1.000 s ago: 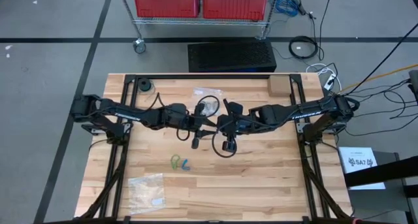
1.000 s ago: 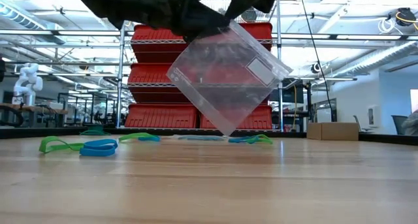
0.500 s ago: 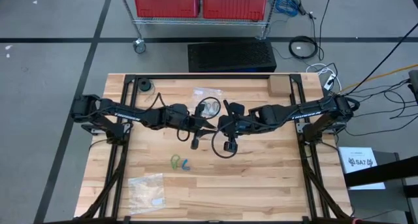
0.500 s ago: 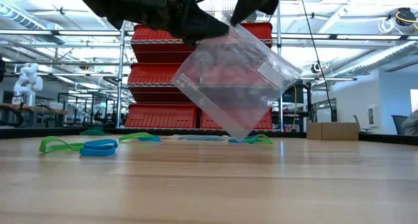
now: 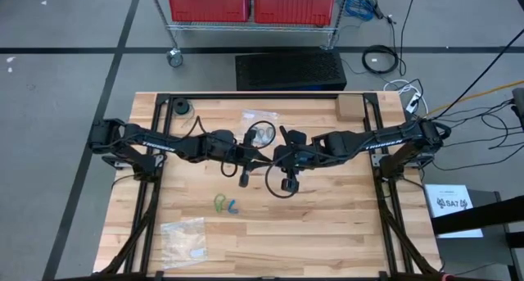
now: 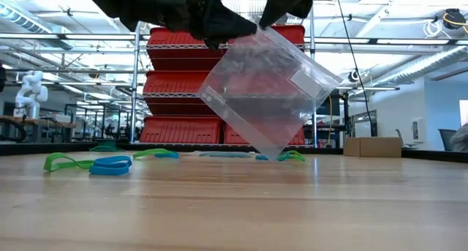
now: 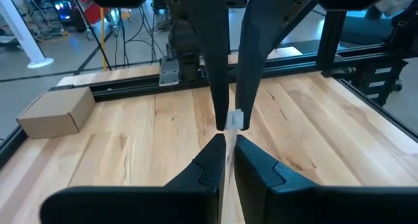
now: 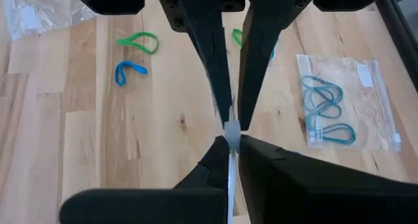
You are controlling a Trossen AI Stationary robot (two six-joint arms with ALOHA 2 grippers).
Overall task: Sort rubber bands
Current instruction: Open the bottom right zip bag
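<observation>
Both grippers meet above the middle of the table (image 5: 327,232), each pinching the top edge of one clear plastic bag (image 6: 267,97). In the low view the bag hangs tilted, one bottom corner pointing down and just clear of the wood, with open air on either side of it. The left gripper (image 7: 226,136) has its fingers pressed together on the thin bag edge, seen edge-on as a pale strip between the tips. The right gripper (image 8: 232,138) is likewise closed on that same edge, facing the left gripper's fingers tip to tip.

Loose rubber bands lie on the wood near the grippers, toward the table's front edge: a green band (image 8: 138,42) and a blue band (image 8: 129,70) just beside each other, apart from the hanging bag. In the high view this pair (image 5: 225,205) sits between the grippers and the front edge, with bare boards around it. Farther forward and to the left arm's side, near the front corner, lies a crumpled clear bag (image 5: 183,238). On the far side of the grippers a flat bag holding teal bands (image 8: 330,106) rests on the wood. A small cardboard box (image 5: 349,107) stands well beyond the right gripper, close to the back edge, beside the black frame rail (image 5: 262,96). The front right part of the tabletop shows only bare wood.
</observation>
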